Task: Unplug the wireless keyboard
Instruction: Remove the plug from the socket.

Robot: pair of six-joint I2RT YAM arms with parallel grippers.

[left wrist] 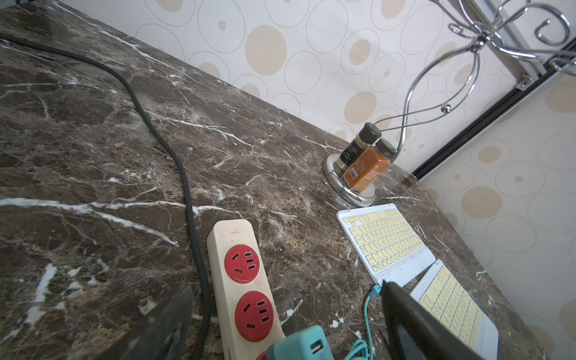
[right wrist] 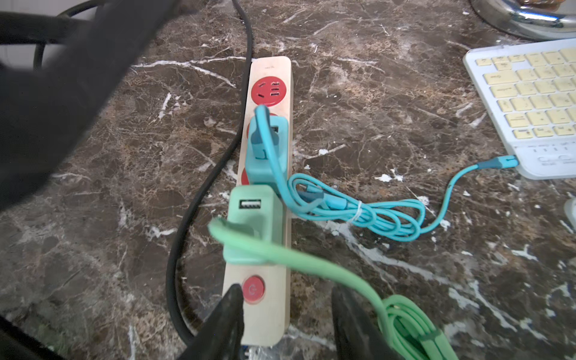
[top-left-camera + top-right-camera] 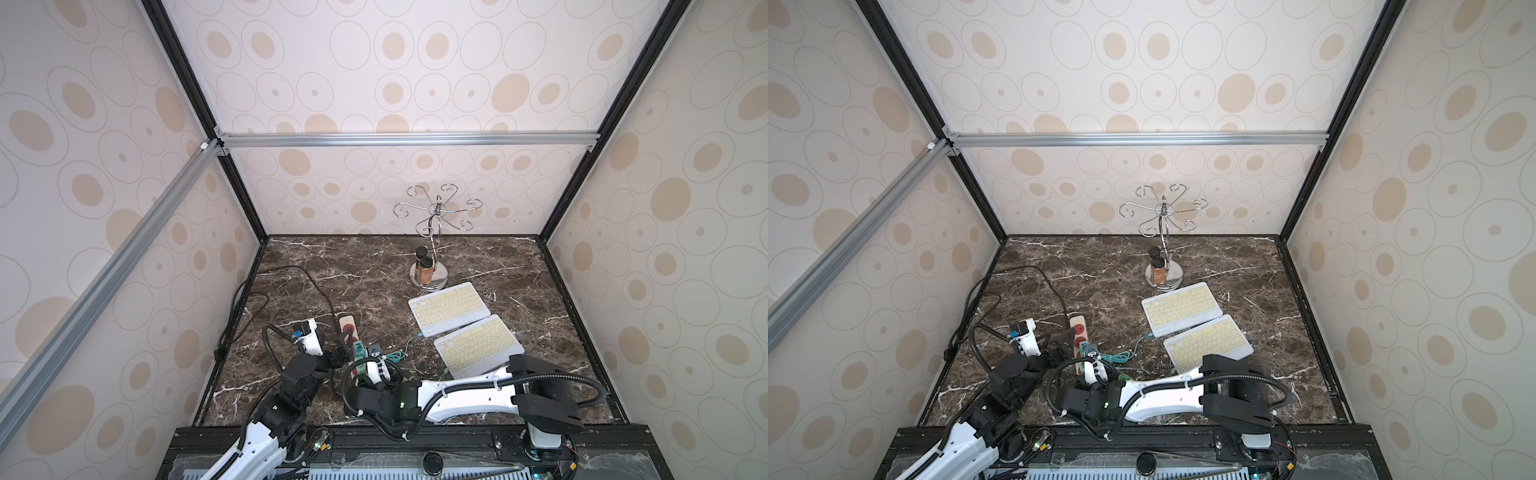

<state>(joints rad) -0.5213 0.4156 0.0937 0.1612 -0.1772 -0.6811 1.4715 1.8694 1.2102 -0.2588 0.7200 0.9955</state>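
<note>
Two white keyboards with yellow keys lie side by side, the far one (image 3: 446,308) (image 2: 530,99) and the near one (image 3: 478,345). A teal cable (image 2: 358,215) runs from the far keyboard's edge, where its plug (image 2: 498,162) (image 1: 375,290) sits, to a teal charger (image 2: 268,156) (image 1: 299,343) on the beige power strip (image 2: 271,74) (image 1: 237,265). A green charger (image 2: 252,215) with a green cable (image 2: 311,265) sits in front of it. My left gripper (image 1: 286,285) is open wide either side of the teal charger, not touching it. My right gripper (image 2: 286,311) is open astride the strip's switch end.
A chrome hook stand (image 3: 430,249) with two spice jars (image 3: 424,270) on its base stands behind the keyboards. The strip's thick black cord (image 3: 291,274) loops over the marble table (image 3: 374,257) toward the left wall. Patterned walls close three sides.
</note>
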